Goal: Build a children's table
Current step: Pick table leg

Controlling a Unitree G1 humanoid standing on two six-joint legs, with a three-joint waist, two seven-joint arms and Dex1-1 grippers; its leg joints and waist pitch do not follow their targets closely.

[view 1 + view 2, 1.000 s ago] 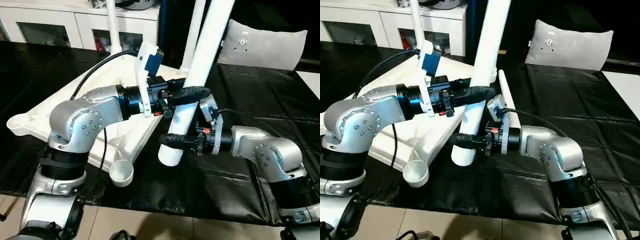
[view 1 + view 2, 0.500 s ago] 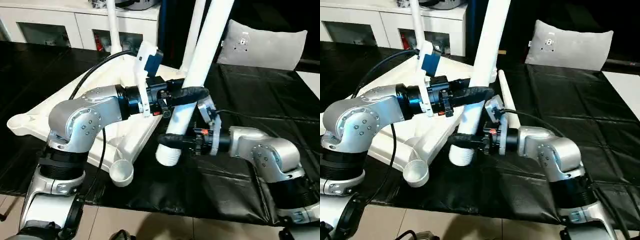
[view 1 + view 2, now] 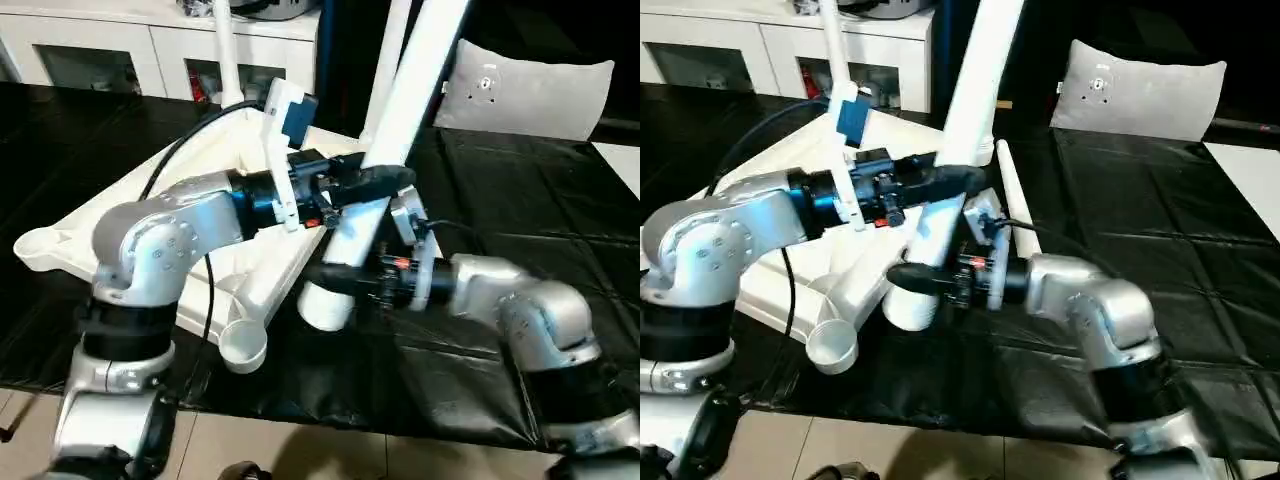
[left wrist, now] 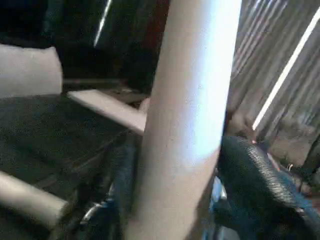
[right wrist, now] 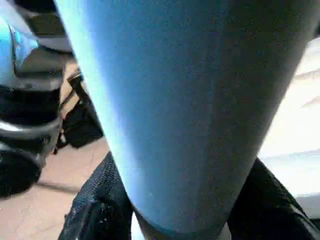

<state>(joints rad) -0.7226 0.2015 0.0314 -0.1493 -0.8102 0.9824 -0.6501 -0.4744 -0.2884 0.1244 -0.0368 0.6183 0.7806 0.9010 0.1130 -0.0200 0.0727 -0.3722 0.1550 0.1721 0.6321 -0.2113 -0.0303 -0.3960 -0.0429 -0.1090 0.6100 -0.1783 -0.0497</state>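
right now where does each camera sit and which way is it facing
Left eye, on the head: looks forward and down at the held leg, table top, left gripper and right gripper.
Right eye, beside it: same scene, both silver forearms.
Left wrist: looks along its fingers at the leg.
Right wrist: looks along its fingers, close on the leg.
All four share the leg.

The held leg (image 3: 385,130) is cut off at the top edge; its lower end looks blurred.
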